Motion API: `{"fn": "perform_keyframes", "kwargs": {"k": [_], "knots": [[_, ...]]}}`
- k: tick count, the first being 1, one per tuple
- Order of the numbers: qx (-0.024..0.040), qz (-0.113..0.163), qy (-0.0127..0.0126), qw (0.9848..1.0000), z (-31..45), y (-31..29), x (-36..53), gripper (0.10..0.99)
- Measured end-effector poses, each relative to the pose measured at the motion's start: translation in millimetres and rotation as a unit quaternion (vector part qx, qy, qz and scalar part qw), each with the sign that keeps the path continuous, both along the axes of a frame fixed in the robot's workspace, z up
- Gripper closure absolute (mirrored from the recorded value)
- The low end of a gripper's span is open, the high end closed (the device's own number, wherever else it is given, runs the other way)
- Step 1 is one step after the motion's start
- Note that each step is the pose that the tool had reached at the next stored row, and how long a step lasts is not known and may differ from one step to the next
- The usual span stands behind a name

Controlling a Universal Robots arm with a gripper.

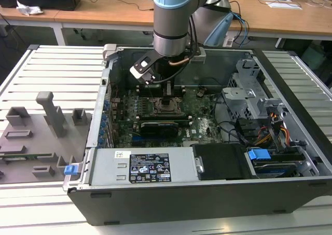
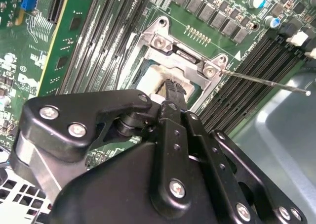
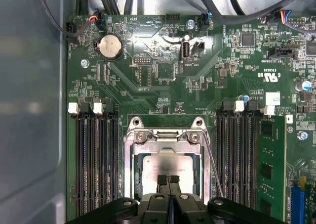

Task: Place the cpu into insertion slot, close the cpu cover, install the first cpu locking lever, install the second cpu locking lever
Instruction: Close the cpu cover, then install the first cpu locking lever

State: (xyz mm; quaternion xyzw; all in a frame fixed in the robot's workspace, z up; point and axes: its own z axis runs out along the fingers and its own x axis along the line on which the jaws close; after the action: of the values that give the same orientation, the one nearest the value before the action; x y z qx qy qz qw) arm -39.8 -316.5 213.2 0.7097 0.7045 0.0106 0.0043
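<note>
Cpu [image 3: 168, 162], first wrist view: one, flat in slot [image 3: 126, 155] mid-board, one cover [image 3: 165, 141] apparently down round it. Claw [image 3: 167, 180] closed on nothing, two fingertips [image 3: 161, 180] together over the cpu's edge; probably narrowed for pushing.

Second wrist view: one lever [image 2: 266, 80] juts free toward the board's edge, so unlocked.

Exterior view: one arm reaches into the case [image 1: 207, 198].

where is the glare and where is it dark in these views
first wrist view: glare whitens the cpu; second wrist view: the gripper is dark, the cpu cover glints; exterior view: even light, insertion slot shaded under the arm.
</note>
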Motion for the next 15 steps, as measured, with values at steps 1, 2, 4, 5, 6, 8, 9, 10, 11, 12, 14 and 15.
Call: {"fn": "perform_keyframes", "kwargs": {"k": [1, 2, 4, 5, 6, 8, 9, 10, 11, 12, 14, 15], "knots": [[0.0, 0.0, 0.0, 1.0, 0.0, 0.0, 0.7, 0.98], [0.0, 0.0, 0.0, 1.0, 0.0, 0.0, 1.4, 0.98], [0.0, 0.0, 0.0, 1.0, 0.0, 0.0, 2.0, 0.98], [0.0, 0.0, 0.0, 1.0, 0.0, 0.0, 2.0, 0.98], [0.0, 0.0, 0.0, 1.0, 0.1, 0.0, 2.1, 0.98], [-0.0001, 0.0, 0.0001, 1.0, 0.6, 0.0, 2.1, 0.98], [0.0, 0.0, 0.0, 1.0, 0.8, 0.0, 2.1, 0.98], [0.0001, 0.0, 0.0, 1.0, 0.9, 0.0, 2.1, 0.98], [0.0, 0.0, 0.0, 1.0, 1.1, 0.0, 2.1, 0.98], [0.0, 0.0, 0.0, 1.0, 1.2, 0.0, 2.1, 0.98], [0.0, 0.0, 0.0, 1.0, 1.5, 0.0, 2.1, 0.98], [0.0, 0.0, 0.0, 1.0, 1.6, 0.0, 2.1, 0.98]]}}
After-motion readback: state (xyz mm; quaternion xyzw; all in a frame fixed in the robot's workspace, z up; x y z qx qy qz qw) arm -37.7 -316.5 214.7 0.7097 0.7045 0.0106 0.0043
